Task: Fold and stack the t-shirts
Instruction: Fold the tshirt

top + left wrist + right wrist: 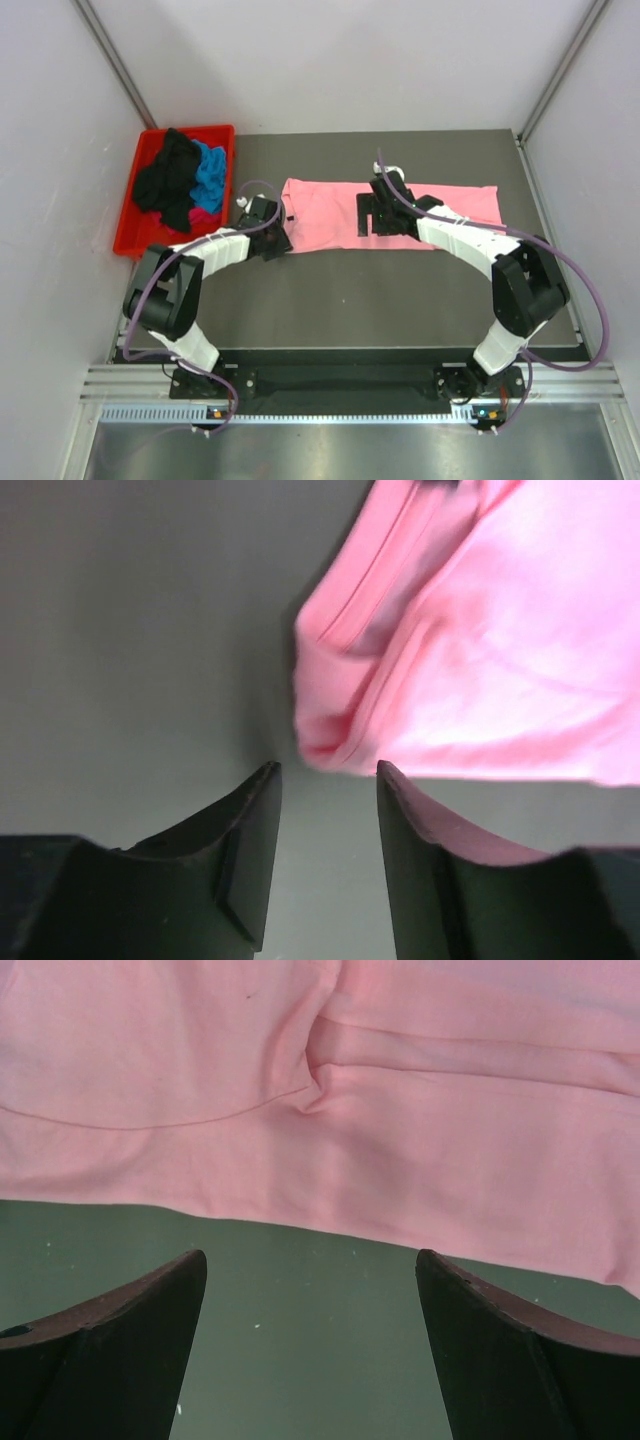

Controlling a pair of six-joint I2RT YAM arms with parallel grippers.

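A light pink t-shirt (330,212) lies flat as a long folded strip across the middle of the dark table (380,300). Its folded left corner (330,735) sits just beyond my left gripper (328,772), which is open and empty. My right gripper (310,1260) hovers open over the pink cloth (400,1160), close to its near edge, nothing between its fingers. In the top view the left gripper (277,243) is at the shirt's left end and the right gripper (380,215) is over its middle. Black, blue and magenta t-shirts (182,180) are heaped in the bin.
A red plastic bin (128,225) stands at the table's far left corner. Pale walls enclose the table on three sides. Dark table surface stretches between the shirt and the arm bases.
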